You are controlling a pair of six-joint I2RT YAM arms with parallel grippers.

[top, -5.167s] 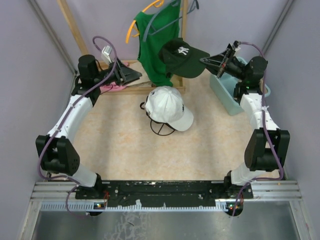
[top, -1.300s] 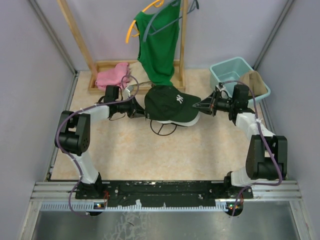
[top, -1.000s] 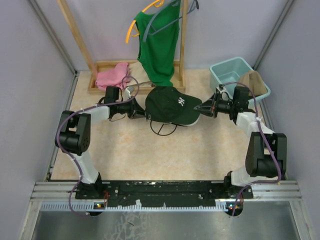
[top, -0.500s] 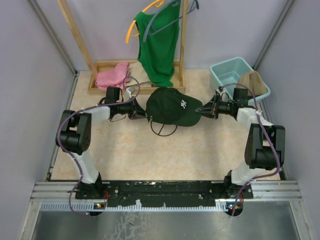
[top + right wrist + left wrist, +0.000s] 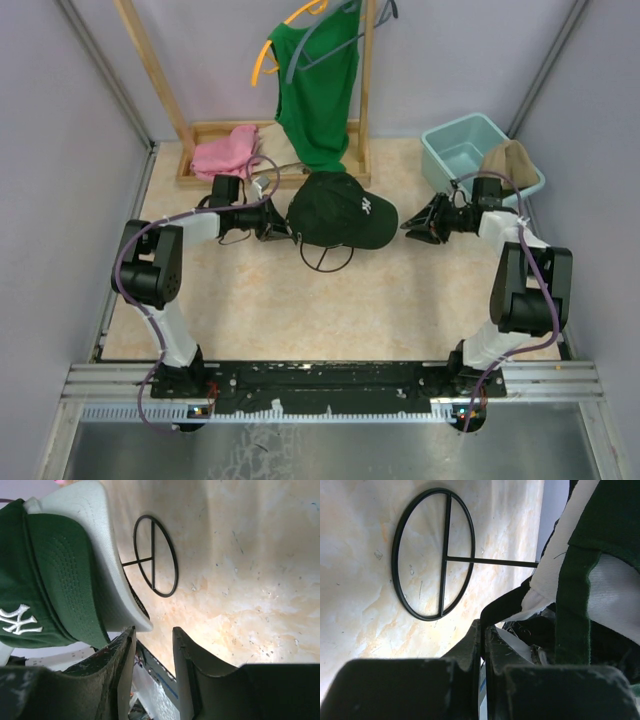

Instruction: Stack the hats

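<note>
- Capping the white cap (image 5: 620, 600) on its wire stand (image 5: 327, 258), the dark cap (image 5: 340, 208) sits mid-table.
- Left gripper (image 5: 281, 231) jaws pinch a dark fabric strip (image 5: 507, 602) at the stack's rear.
- Right gripper (image 5: 416, 226) jaws stand spread, just off the brim.

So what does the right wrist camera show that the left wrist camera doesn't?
Only the right wrist view: the white stitched emblem on the dark fabric baseball cap, a pale curved brim beneath, and the open right gripper. Only the left wrist view: the left gripper shut on the cap's rear edge. Both: the cap and the black wire ring stand.
</note>
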